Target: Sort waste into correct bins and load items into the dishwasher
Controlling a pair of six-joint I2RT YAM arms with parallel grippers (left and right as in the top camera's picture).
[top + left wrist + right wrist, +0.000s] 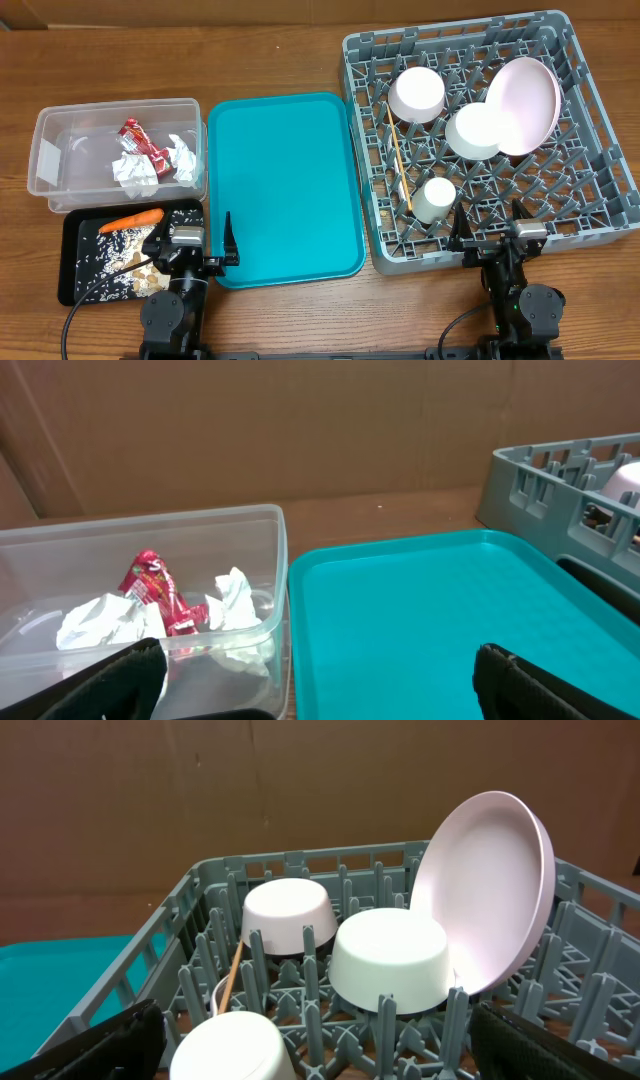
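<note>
Resting at near table edge: left gripper (190, 248) jaws spread wide, empty | right gripper (490, 235) likewise wide, empty | plate (525, 105), bowls (477, 130), cup (436, 200), wooden stick (401, 165) inside grey rack (600, 180) | wrapper (140, 140), napkins (135, 170) in clear tub (45, 150) | carrot (132, 221), crumbs (115, 250) on black tray (70, 260)

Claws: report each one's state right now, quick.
Left claw: open, holding nothing.
Right claw: open, holding nothing.
</note>
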